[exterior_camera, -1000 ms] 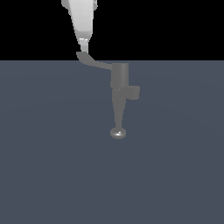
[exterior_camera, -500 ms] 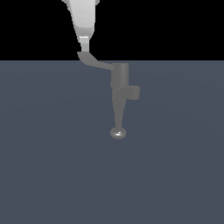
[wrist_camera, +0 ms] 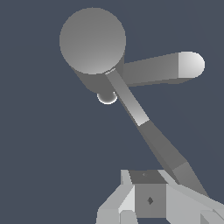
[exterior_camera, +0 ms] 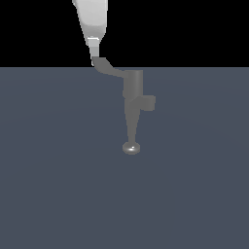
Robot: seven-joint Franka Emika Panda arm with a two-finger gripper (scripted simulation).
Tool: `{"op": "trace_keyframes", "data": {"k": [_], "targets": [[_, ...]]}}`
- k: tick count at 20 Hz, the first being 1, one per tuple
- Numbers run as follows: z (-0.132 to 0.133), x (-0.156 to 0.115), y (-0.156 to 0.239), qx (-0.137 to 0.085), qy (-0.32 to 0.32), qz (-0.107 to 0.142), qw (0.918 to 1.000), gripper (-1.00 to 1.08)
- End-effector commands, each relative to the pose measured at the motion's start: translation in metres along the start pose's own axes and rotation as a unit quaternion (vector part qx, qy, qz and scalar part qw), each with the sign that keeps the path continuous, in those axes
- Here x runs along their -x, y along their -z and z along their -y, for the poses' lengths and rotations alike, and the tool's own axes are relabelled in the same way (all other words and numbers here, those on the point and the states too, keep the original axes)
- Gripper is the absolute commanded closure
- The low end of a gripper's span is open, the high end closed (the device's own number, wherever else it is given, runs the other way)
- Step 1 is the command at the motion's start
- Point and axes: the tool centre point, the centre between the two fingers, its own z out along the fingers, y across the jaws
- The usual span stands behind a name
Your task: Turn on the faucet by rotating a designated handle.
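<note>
The faucet stands a little above the middle of the flat slate-grey counter in the exterior view, its matte cylindrical body upright and its tapering spout running toward 6 o'clock to a shiny rounded tip. A short square side block juts from the body toward 3 o'clock. The handle, a thin flat grey lever, leaves the top of the cylinder and reaches toward 10 o'clock, with its flared, curved end lying at the counter's far edge against the black background. The pale arm comes down from 12 o'clock, and the end effector sits directly at that flared end, its tip meeting or just touching the lever's end from the 11 o'clock side. In the wrist view the round top of the cylinder fills the upper part, the handle runs out diagonally from it toward the camera, and its far end passes just beside the light-grey fingers of the end effector. The side block and the bright tip also show there. Whether the fingers are spread wide, set narrow, or closed on the lever cannot be told from either view, since the fingertips are cut off or hidden.
</note>
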Motion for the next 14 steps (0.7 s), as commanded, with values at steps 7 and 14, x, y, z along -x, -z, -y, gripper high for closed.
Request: {"op": "trace_keyframes", "data": {"k": [7,14], "targets": [[-0.024,-0.022,-0.001,0.002,-0.001,0.000,1.0000,1.08],[-0.048,-0.045,-0.001,0.003,-0.001,0.000,1.0000,1.08]]}}
